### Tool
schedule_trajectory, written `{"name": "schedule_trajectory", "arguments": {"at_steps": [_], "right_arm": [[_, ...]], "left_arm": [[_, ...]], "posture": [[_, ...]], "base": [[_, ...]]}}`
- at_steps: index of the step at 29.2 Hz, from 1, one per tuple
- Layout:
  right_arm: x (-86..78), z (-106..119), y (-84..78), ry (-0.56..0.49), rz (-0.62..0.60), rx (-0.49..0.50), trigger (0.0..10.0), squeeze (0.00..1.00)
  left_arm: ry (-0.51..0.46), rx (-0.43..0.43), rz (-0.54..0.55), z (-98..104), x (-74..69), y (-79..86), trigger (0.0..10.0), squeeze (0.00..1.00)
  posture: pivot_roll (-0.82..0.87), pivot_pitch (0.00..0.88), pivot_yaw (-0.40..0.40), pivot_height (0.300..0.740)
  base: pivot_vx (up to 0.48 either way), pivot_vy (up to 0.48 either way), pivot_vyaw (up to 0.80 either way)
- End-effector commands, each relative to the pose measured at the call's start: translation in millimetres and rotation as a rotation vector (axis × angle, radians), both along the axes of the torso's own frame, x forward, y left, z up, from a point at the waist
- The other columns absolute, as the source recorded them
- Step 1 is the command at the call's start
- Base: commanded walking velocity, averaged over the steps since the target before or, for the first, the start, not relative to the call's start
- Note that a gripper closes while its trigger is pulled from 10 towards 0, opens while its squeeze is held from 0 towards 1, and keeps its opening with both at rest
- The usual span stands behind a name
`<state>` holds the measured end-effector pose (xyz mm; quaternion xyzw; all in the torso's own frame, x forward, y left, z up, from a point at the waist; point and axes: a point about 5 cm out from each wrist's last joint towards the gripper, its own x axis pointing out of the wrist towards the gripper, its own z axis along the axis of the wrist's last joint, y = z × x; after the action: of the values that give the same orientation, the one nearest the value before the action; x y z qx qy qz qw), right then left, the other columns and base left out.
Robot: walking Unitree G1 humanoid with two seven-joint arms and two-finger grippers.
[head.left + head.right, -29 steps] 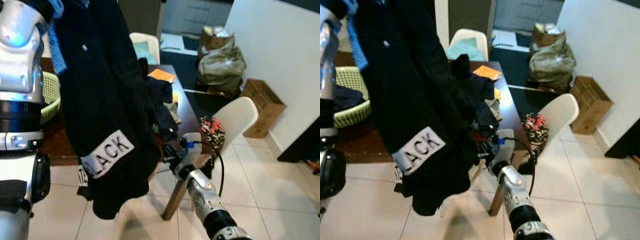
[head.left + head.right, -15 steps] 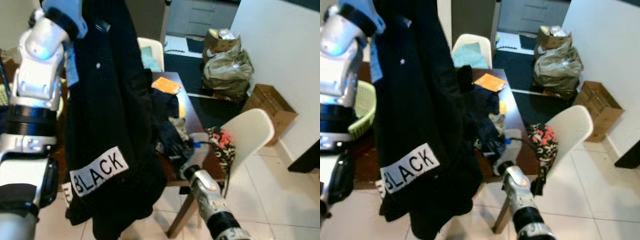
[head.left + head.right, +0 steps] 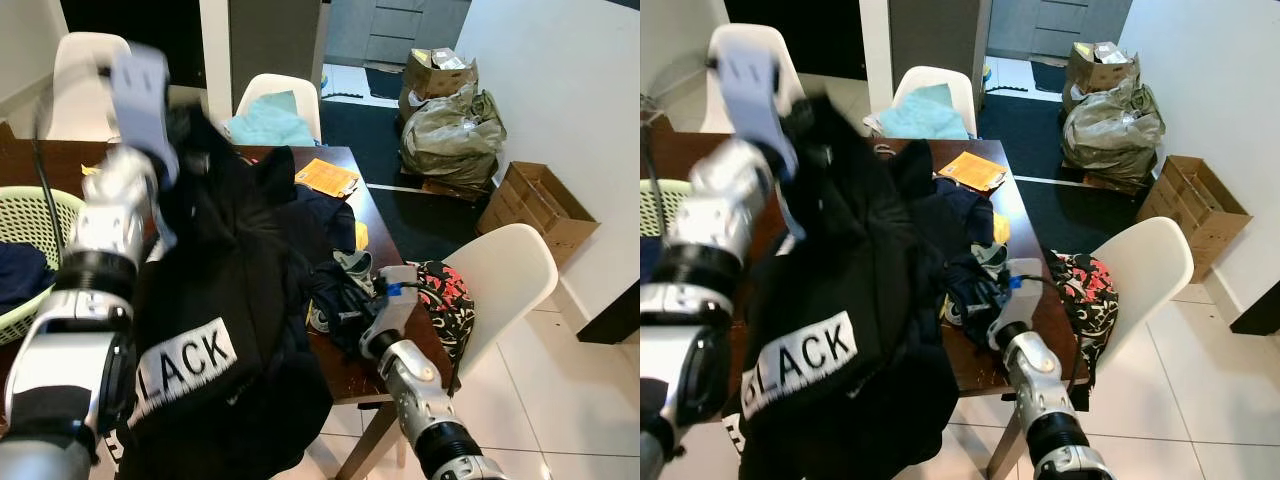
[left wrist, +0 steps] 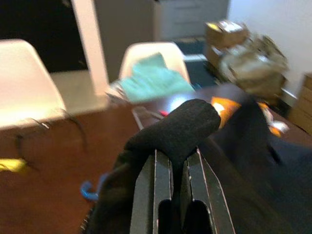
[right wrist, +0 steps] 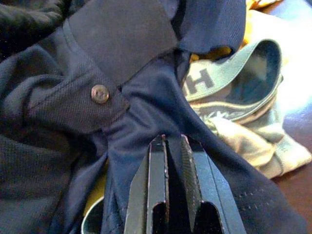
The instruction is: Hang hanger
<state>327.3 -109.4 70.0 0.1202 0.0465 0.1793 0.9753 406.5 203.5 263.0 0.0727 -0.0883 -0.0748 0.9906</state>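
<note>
Compared with half a second earlier, the left arm is seen lowered and swung outward: the black garment (image 3: 215,330), previously hanging high in front of the head camera, is now draped lower over the dark wooden table (image 3: 375,235), and the far chairs are uncovered. The white "BLACK" label (image 3: 185,365) is seen lower on the cloth. The right arm is found in nearly the same place at the table edge.

At far left, a pale green basket (image 3: 30,265) is noted on the table, with dark blue cloth (image 3: 18,278) inside it. The left gripper (image 4: 178,158) is raised above the table, its fingers (image 4: 163,170) clenched on a fold of the black garment, as the left wrist view shows. The hanger itself cannot be made out; it is presumably hidden in the cloth.

Behind the table, two white chairs are recorded; a teal cloth (image 3: 268,125) lies on the nearer one (image 3: 280,100). An orange paper (image 3: 322,177) lies on the tabletop.

The right gripper (image 5: 171,141) is pressed with fingers slightly apart, cloth showing between them, on a navy polo shirt (image 5: 146,117) beside a grey waistband (image 5: 234,73).

At right, a white chair (image 3: 500,280) carries a patterned bag (image 3: 445,300). Stuffed bags (image 3: 450,125) and an open cardboard box (image 3: 535,205) stand by the wall.
</note>
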Motion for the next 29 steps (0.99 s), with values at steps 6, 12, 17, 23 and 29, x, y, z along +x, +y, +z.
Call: {"name": "schedule_trajectory", "arguments": {"at_steps": [6, 12, 17, 23, 29], "right_arm": [[-4.1, -4.2, -6.6, 0.012, -0.013, 0.005, 10.0, 0.00], [-6.8, -6.5, -8.2, 0.014, -0.016, 0.004, 10.0, 0.00], [-7.5, -7.6, -6.3, 0.019, -0.009, 0.000, 10.0, 0.00], [-6.2, -6.0, -6.5, 0.016, -0.007, -0.003, 10.0, 0.00], [-6.1, -5.5, -6.6, 0.016, -0.004, -0.004, 10.0, 0.00]], "left_arm": [[-0.051, 0.050, -0.169, 12.2, 0.1, -28.4, 10.0, 0.00], [-0.069, 0.126, -0.364, 5.7, -7.5, -52.1, 10.0, 0.00], [0.017, 0.148, -0.536, -9.0, -12.3, -60.2, 10.0, 0.00], [0.086, 0.151, -0.448, -19.1, -5.2, -52.5, 10.0, 0.45], [0.009, 0.016, -0.226, 1.6, 3.0, -25.4, 10.0, 1.00]], "posture": [[0.00, 0.025, -0.093, 0.740], [0.00, 0.030, -0.093, 0.740], [0.00, 0.030, -0.096, 0.740], [0.00, 0.032, -0.098, 0.740], [0.00, 0.032, -0.104, 0.740]], "base": [[0.000, 0.000, 0.00], [0.000, 0.000, 0.00], [0.000, 0.000, 0.00], [0.000, 0.000, 0.00], [0.000, 0.000, 0.00]]}}
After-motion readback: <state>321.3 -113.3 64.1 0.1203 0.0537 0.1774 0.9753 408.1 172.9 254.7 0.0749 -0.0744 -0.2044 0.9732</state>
